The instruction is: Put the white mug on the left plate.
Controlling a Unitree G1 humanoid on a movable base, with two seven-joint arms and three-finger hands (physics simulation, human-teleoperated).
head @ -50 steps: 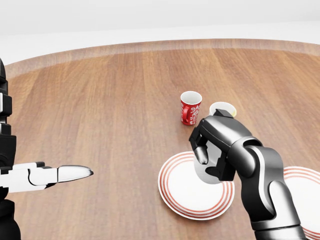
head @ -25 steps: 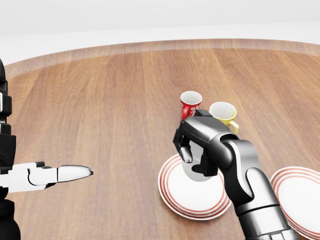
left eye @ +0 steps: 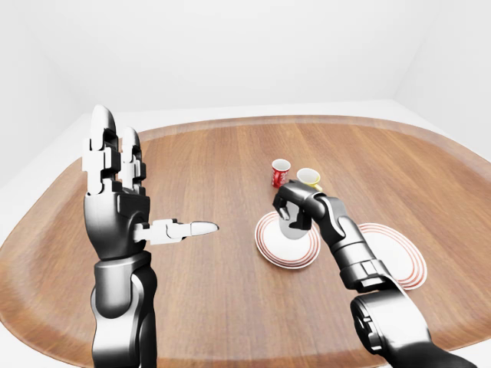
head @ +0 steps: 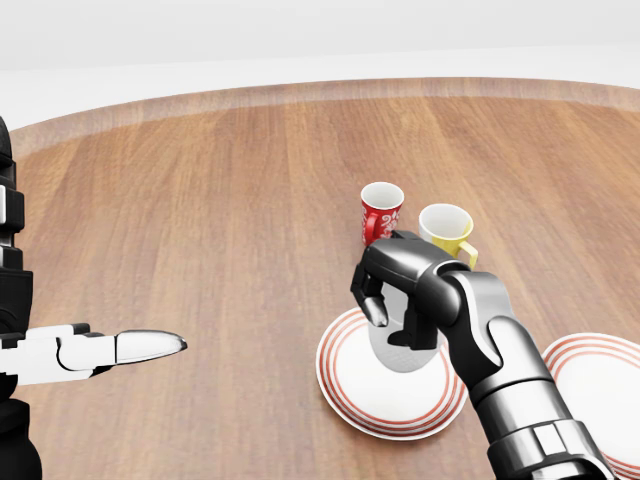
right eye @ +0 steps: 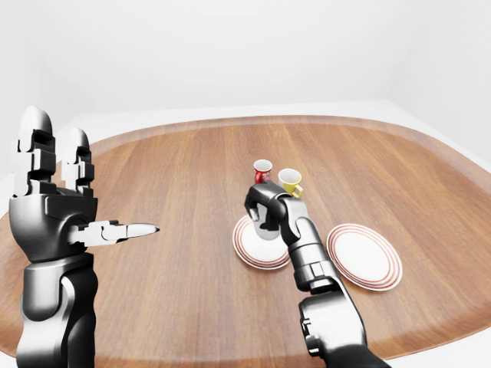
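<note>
The plain white ceramic mug [head: 402, 345], bearing no readable writing, is gripped in the dark right hand [head: 398, 290] over the red-ringed white left plate [head: 352, 395], while the left hand [left eye: 123, 199] stands spread wide.

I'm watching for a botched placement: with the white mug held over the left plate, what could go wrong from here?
The right hand covers most of the white mug, so a tilted release onto the left plate could tip it. The red mug and yellow mug stand just above the hand in the head view; withdrawing might knock them.
</note>
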